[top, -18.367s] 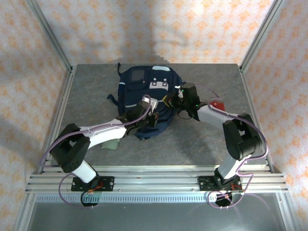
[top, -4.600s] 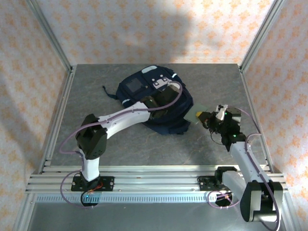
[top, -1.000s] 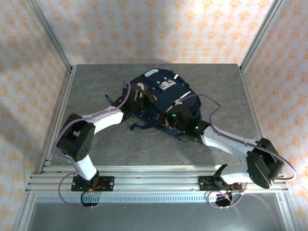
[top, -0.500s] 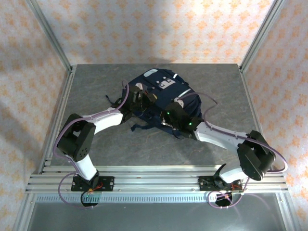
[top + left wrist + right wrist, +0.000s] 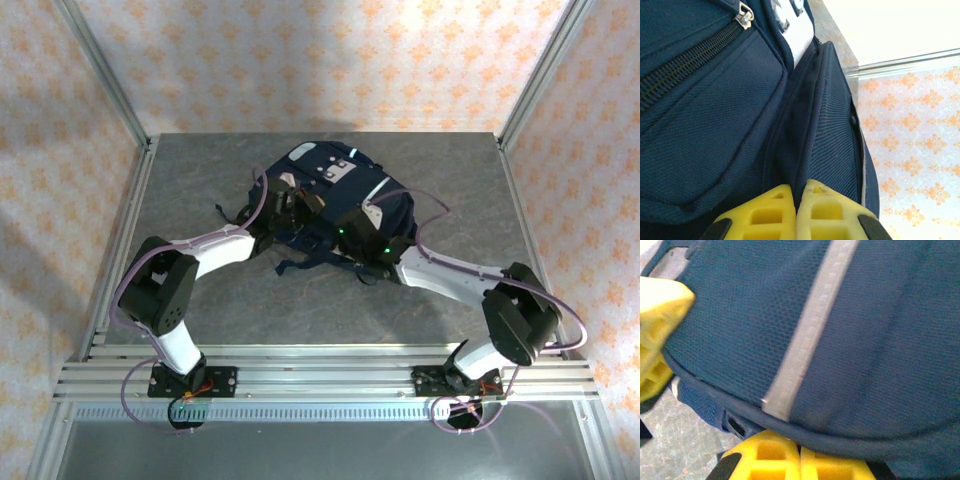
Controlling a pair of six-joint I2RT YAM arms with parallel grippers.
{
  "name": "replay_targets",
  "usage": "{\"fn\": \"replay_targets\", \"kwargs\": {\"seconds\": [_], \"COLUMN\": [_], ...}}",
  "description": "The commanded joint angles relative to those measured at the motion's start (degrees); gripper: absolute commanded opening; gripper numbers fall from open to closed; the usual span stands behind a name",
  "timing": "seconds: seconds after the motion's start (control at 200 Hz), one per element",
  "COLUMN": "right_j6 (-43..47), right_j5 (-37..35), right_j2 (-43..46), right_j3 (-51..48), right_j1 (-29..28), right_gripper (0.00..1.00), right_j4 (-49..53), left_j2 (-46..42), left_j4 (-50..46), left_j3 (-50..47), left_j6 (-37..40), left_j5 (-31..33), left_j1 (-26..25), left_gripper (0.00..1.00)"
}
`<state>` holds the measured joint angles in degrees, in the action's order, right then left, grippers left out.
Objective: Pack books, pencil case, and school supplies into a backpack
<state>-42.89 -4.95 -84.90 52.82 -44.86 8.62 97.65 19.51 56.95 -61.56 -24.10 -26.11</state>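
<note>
The navy backpack [image 5: 335, 190] lies on the grey table, white patches toward the back. My left gripper [image 5: 303, 205] is at its left side; in the left wrist view its yellow fingers [image 5: 775, 212] are pressed together on a fold of the backpack's [image 5: 715, 125] navy fabric below a zipper [image 5: 685, 65]. My right gripper [image 5: 348, 228] is at the near edge, shut [image 5: 800, 452] against the piped rim of the backpack [image 5: 880, 340] under its grey stripe [image 5: 810, 330]. A yellow finger of the left gripper [image 5: 657, 325] shows beside it. Books, pencil case and supplies are hidden.
Dark straps [image 5: 300, 262] trail off the backpack's near side onto the table [image 5: 190, 180], and another strap [image 5: 230, 210] lies at its left. Metal frame posts and patterned walls close in the table on three sides. Bare grey surface lies left, right and in front.
My right gripper has slid left and back along the backpack's near edge. The backpack's back part has swung slightly to the left. The left gripper has barely moved.
</note>
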Motion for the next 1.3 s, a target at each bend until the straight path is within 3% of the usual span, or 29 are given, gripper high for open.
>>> {"fn": "replay_targets", "kwargs": {"seconds": [0.0, 0.235, 0.415, 0.641, 0.831, 1.006, 1.131, 1.296], "right_j6": [0.6, 5.2, 11.7, 18.6, 17.6, 15.3, 14.2, 14.8], "right_j5": [-6.1, -8.9, -12.3, 2.3, 9.3, 16.5, 15.0, 16.1], "right_j2": [5.2, 14.0, 13.9, 11.3, 4.7, -3.1, -5.6, -7.6], "right_j3": [-5.2, -11.9, -10.3, -9.3, -4.6, 0.8, 3.5, 5.4], "right_j1": [1.5, 8.7, 9.7, 5.4, -0.6, -2.9, -2.8, -2.9], "right_gripper": [0.02, 0.02, 0.0, 0.0, 0.0, 0.0, 0.0, 0.0], "right_j4": [7.6, 10.6, 11.7, 5.5, 0.4, -7.6, -9.1, -9.8], "left_j2": [-6.2, -6.2, -5.3, -1.7, 5.3, 8.1, 2.3, -10.6], "left_j4": [2.5, -1.3, -4.1, -10.6, -16.1, -18.9, -17.3, -15.6], "left_j3": [0.8, 0.4, 1.7, 8.6, 19.5, 26.0, 19.5, 4.3], "left_j6": [3.4, 7.3, 10.3, 17.3, 21.7, 23.6, 22.8, 22.5], "left_j5": [-0.1, 0.3, 2.0, 4.4, 5.0, 4.8, 4.1, 8.1], "left_j1": [2.8, 4.1, 4.5, 6.4, 7.2, 7.3, 7.3, 7.3], "left_gripper": [0.0, 0.0, 0.0, 0.0, 0.0, 0.0, 0.33, 0.46]}}
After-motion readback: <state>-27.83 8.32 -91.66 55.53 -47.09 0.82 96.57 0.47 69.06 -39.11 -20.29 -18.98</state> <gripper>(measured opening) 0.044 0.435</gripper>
